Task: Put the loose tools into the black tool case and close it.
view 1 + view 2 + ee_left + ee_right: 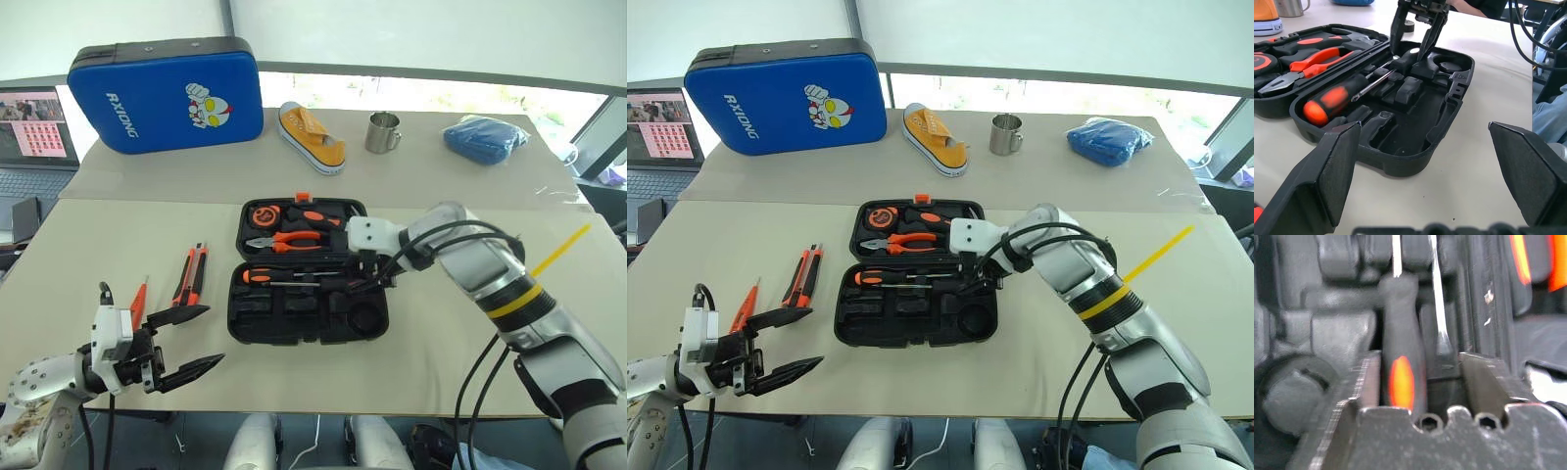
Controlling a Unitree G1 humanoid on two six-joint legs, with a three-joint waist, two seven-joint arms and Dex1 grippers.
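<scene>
The black tool case point(294, 328) lies open in the middle of the table. My right gripper point(377, 282) hangs over its near half, open, with a finger on each side of the black-and-orange handle of a screwdriver point(1400, 372) lying in a slot. A second long screwdriver point(265, 275) lies beside it, handle to the left. Left of the case, a small orange screwdriver point(138, 302) and an orange-black utility knife point(191, 276) rest on the table. My left gripper point(216, 335) is open just in front of them, holding nothing.
Pliers point(284, 240) and a tape measure point(263, 213) sit in the case's far half. Along the back are a blue padded case point(167, 93), a yellow shoe point(312, 137), a metal mug point(382, 132) and a blue cloth point(485, 137). A laptop point(34, 137) stands far left.
</scene>
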